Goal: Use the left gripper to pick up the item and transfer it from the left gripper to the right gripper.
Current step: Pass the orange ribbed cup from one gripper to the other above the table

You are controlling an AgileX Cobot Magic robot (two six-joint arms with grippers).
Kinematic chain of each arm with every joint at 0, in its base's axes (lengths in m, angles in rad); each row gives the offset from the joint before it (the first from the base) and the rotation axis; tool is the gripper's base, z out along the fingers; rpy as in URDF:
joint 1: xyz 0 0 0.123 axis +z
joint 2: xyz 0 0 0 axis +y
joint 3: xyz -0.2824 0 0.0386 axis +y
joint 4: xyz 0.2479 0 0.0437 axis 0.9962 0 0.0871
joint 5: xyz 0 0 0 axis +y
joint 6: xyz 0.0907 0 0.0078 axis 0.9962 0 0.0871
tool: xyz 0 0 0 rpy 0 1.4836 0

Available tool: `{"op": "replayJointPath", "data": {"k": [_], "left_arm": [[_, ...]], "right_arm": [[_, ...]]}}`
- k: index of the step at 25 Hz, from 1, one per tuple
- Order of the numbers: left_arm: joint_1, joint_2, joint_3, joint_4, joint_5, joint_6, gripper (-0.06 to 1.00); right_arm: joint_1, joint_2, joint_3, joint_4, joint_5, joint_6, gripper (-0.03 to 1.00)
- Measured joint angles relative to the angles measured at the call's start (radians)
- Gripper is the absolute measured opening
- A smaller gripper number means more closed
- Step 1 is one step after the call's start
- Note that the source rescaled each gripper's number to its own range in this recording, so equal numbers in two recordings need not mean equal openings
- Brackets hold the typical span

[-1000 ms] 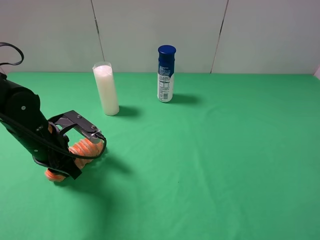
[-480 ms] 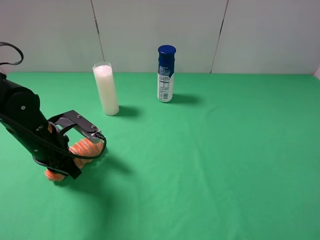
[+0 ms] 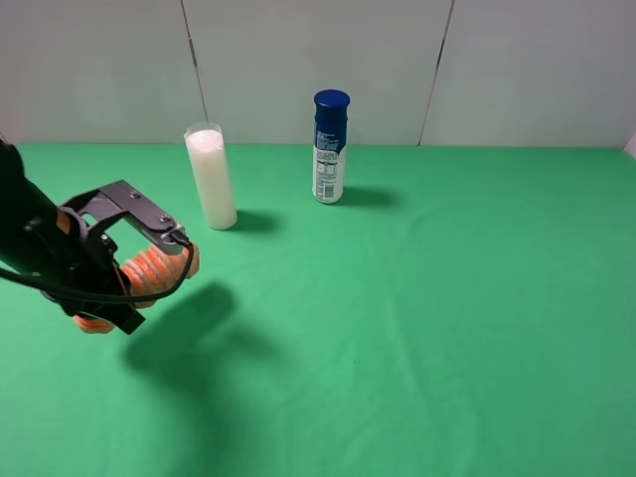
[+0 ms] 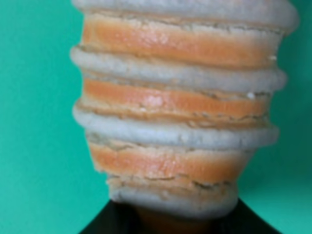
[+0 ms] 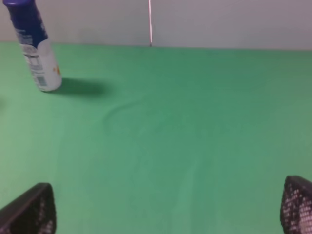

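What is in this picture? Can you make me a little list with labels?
Held thing: orange and cream striped roll
Holder: left gripper, shut on the roll, up off the green cloth
Other claw: right gripper, open and empty
Standing at the back: white cylinder, blue-capped bottle, both upright and apart
Handover: not yet done

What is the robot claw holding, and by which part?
The left gripper holds the striped roll near its middle, ends sticking out. The right gripper is empty.
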Motion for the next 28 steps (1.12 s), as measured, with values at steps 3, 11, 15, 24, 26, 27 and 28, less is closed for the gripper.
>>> {"op": "replayJointPath", "data": {"k": [3, 11, 15, 24, 26, 27, 28], "left_arm": [[0.000, -0.066, 0.000, 0.002, 0.044, 0.030, 0.04], [0.000, -0.204, 0.000, 0.003, 0.147, 0.061, 0.03], [0.000, -0.228, -0.015, 0.002, 0.185, 0.115, 0.02], [-0.004, -0.231, -0.177, -0.001, 0.260, 0.150, 0.02], [-0.027, -0.231, -0.198, -0.001, 0.262, 0.174, 0.02], [-0.042, -0.231, -0.204, -0.001, 0.262, 0.189, 0.02], [-0.064, -0.231, -0.207, -0.001, 0.260, 0.203, 0.02]], "right_arm": [[0.000, 0.000, 0.000, -0.002, 0.000, -0.003, 1.00], [0.000, 0.000, 0.000, -0.002, 0.000, -0.004, 1.00], [0.000, 0.000, 0.000, -0.001, 0.000, -0.005, 1.00], [0.000, 0.000, 0.000, 0.010, -0.001, -0.005, 1.00], [0.000, 0.000, 0.000, 0.011, -0.001, -0.005, 1.00], [0.000, 0.000, 0.000, 0.012, -0.001, -0.005, 1.00], [0.000, 0.000, 0.000, 0.013, -0.001, -0.005, 1.00]]}}
